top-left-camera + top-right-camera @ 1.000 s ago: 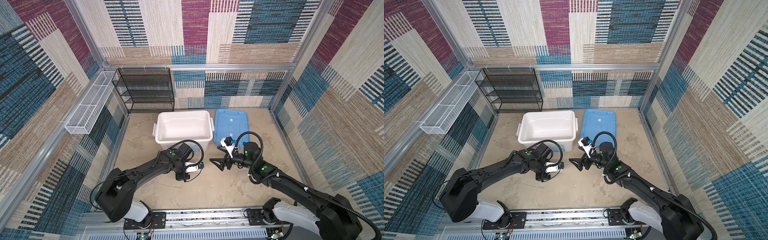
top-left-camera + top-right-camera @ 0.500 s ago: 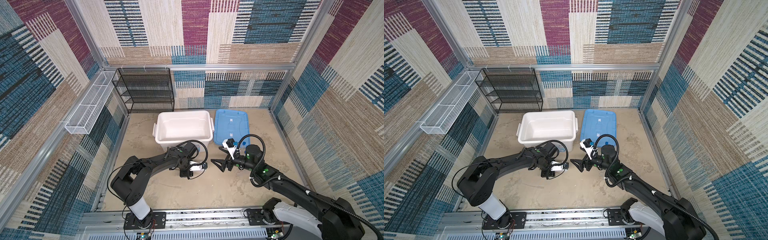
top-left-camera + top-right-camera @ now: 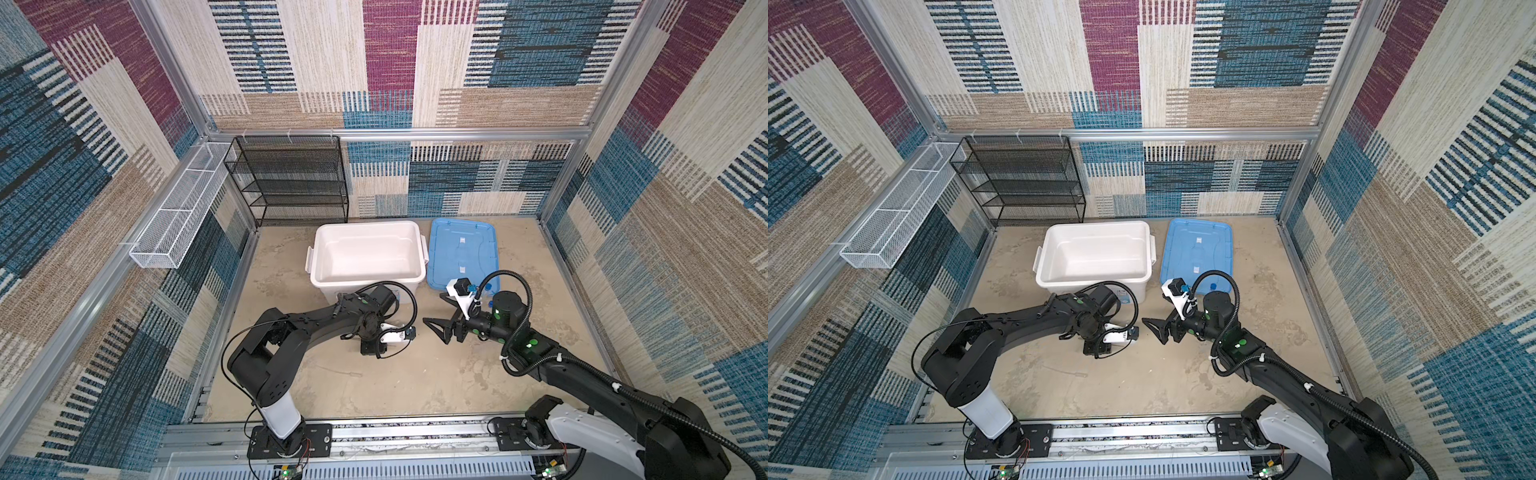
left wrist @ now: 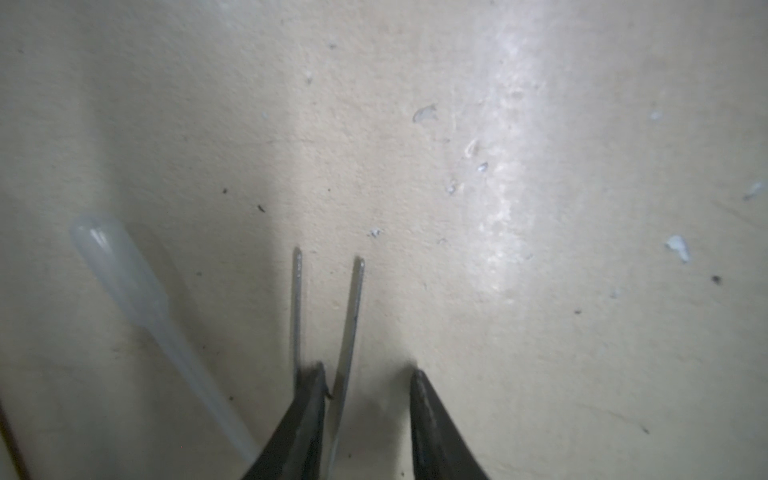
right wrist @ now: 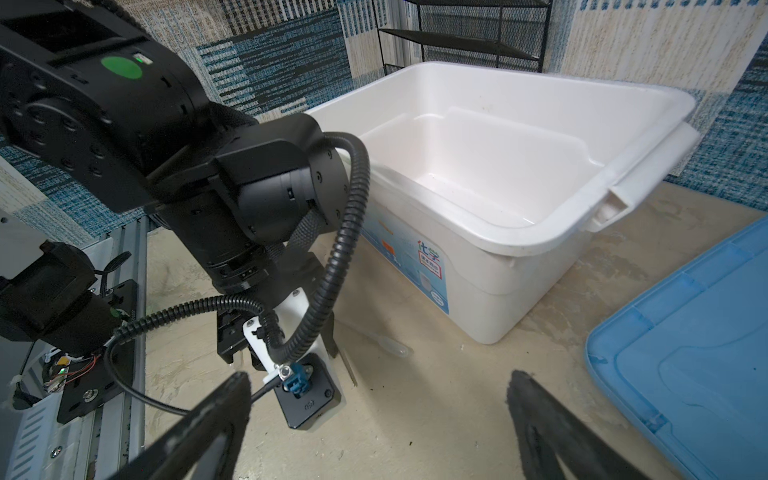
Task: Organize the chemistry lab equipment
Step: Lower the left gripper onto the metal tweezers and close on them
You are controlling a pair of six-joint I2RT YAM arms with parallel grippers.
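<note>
In the left wrist view the metal tweezers (image 4: 353,316) lie on the floor between the fingers of my left gripper (image 4: 368,374). One finger touches a tine and the other stands clear, so the gripper is open. The clear dropper (image 4: 124,282) lies just beside it. In the right wrist view the dropper (image 5: 390,347) and a tweezers tip (image 5: 349,372) show under the left wrist. My right gripper (image 3: 433,308) hovers wide open and empty, pointing at the left wrist. A long thin rod (image 3: 336,371) lies on the floor nearer the front. Some blue-capped items show by the blue lid, behind my right gripper.
The big white tub (image 3: 365,225) stands open behind the left wrist, with its blue lid (image 3: 461,249) flat on the floor to its right. A black wire-mesh shelf (image 3: 291,178) stands at the back wall. A white wire basket (image 3: 178,208) hangs on the left wall.
The left arm has folded at the elbow and its gripper has dropped to the floor, its jaws narrowing round the tweezers. The right gripper stays open and has barely moved.
</note>
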